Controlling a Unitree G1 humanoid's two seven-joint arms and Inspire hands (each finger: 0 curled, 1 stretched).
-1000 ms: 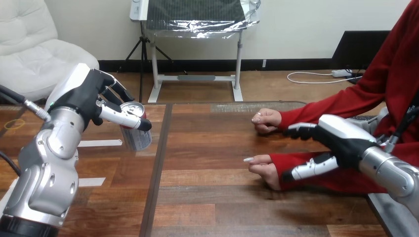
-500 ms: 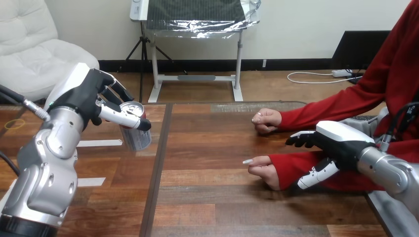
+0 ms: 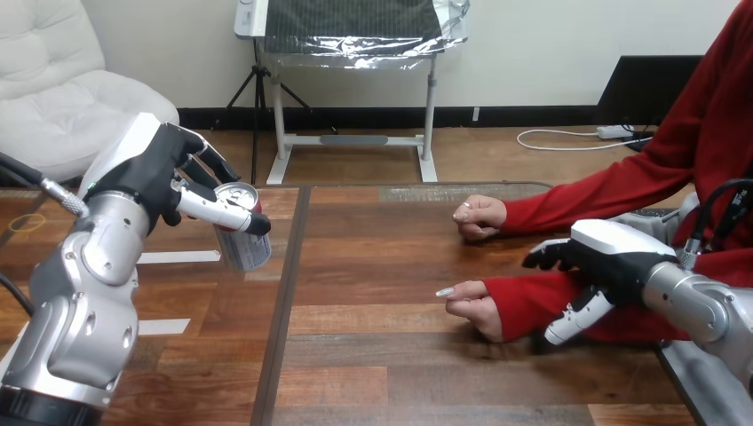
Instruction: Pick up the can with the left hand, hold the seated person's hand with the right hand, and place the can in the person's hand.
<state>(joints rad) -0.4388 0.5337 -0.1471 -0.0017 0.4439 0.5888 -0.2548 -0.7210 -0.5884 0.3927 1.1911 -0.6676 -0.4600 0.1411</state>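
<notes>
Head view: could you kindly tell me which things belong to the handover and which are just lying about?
Job: can, in the left robot hand; right robot hand, at the person's nearer forearm; person's nearer hand.
Lying about: white tape strips on the table; person's farther hand.

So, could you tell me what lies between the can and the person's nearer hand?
Nothing: in the head view, only bare table runs from the can, held in the left hand, to the person's nearer hand.

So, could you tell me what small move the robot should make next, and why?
Probably lower the right hand around the person's nearer forearm and close it there: it sits over the forearm, and the left hand already grips the can.
</notes>
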